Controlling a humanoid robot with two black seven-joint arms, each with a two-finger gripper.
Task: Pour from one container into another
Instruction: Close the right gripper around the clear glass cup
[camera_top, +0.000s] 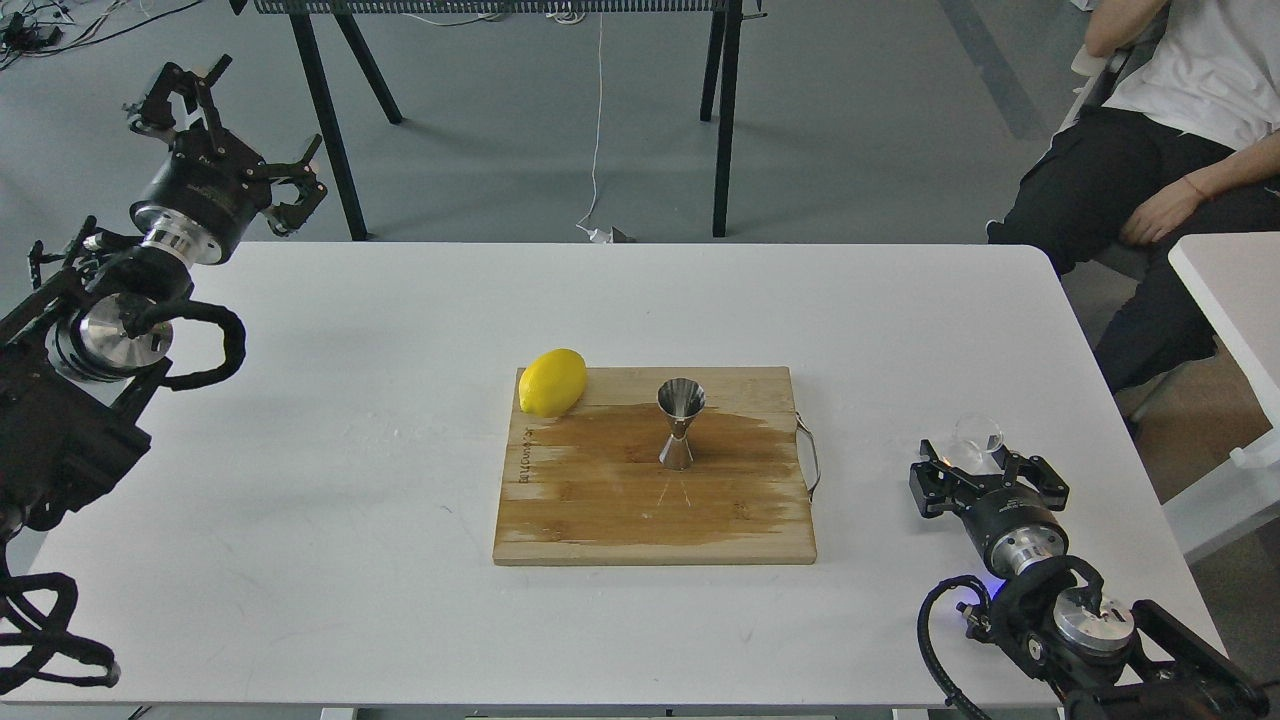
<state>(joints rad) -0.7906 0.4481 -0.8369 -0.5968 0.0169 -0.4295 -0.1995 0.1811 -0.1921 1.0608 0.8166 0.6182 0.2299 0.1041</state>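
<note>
Surface (300, 420): white, rectangular, carrying everything below.
Board (600, 520): wooden, near the middle of the surface; darker wet-looking stain across its centre; thin metal handle on its right edge.
Jigger (680, 425): shiny steel, hourglass-shaped, upright on the board a little right of the board's centre, wide mouth facing up; contents not discernible.
Lemon (552, 381): yellow, lying on the board's far left corner, partly overhanging the edge — well apart from the jigger.
Cup (977, 438): small, clear, rounded glass, standing on the surface right of the board, near the surface's right edge; contents not discernible.
Right tool (985, 470): low over the surface, pointing away from the viewer, fingers spread to either side of the cup's near side; contact with the glass cannot be told, so grasping or released cannot be told.
Left tool (235, 135): raised beyond the surface's far left corner, fingers spread apart, released, holding nothing — well apart from board and cup.
Background: grey floor, black legs of another table, white cable on the floor, seated person (1150, 170) at upper right in white top and dark trousers.
</note>
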